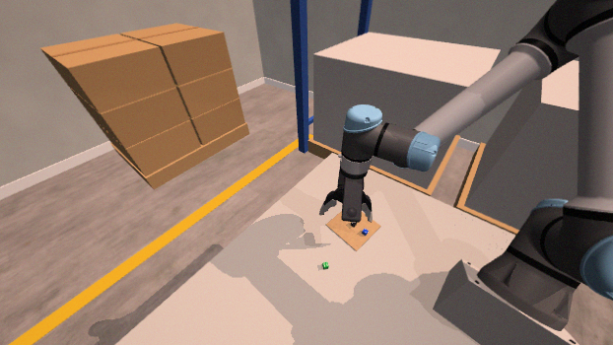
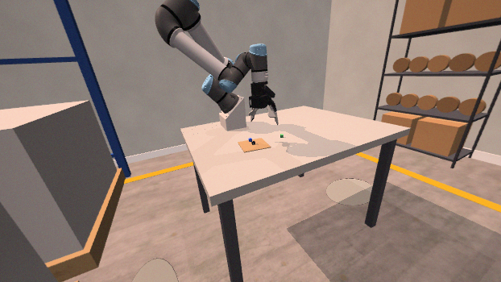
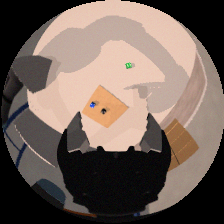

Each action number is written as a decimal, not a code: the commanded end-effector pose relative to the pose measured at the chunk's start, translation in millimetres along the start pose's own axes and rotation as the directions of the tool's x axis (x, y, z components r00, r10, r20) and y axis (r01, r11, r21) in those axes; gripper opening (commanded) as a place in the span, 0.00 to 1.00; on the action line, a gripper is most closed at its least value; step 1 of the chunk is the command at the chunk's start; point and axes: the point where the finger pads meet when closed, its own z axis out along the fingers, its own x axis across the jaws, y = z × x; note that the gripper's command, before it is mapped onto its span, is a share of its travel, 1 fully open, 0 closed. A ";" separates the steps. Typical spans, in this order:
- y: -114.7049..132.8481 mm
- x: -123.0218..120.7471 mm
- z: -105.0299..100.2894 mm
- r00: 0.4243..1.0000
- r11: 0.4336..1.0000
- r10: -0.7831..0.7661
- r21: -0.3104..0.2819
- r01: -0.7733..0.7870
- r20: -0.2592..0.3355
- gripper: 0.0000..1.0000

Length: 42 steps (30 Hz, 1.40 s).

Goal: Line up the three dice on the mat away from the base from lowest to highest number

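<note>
A small tan mat [image 1: 353,230] lies on the table; it also shows in the exterior view [image 2: 254,144] and in the wrist view [image 3: 104,112]. A blue die [image 1: 365,232] [image 2: 250,139] [image 3: 92,104] and a black die [image 1: 353,224] [image 2: 253,143] [image 3: 104,111] sit on the mat. A green die [image 1: 325,265] [image 2: 282,135] [image 3: 129,65] sits on the bare table, off the mat. My gripper [image 1: 345,209] [image 2: 263,114] [image 3: 114,112] is open and empty, held above the table over the mat. The numbers on the dice are too small to read.
The robot's base mount [image 2: 233,117] stands at the table's far edge. A grey block [image 1: 414,99] and blue posts [image 1: 300,74] stand beside the table. Stacked cardboard boxes [image 1: 148,99] and a shelf rack [image 2: 439,80] stand farther off.
</note>
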 end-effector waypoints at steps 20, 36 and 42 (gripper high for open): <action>-34.6 27.3 3.7 0.713 0.713 0.701 -0.004 -0.701 0.003 1.00; -56.1 40.6 7.4 0.231 0.231 0.973 -0.006 -0.973 0.000 1.00; -63.1 43.5 8.8 0.042 0.042 0.999 -0.006 -0.999 -0.001 1.00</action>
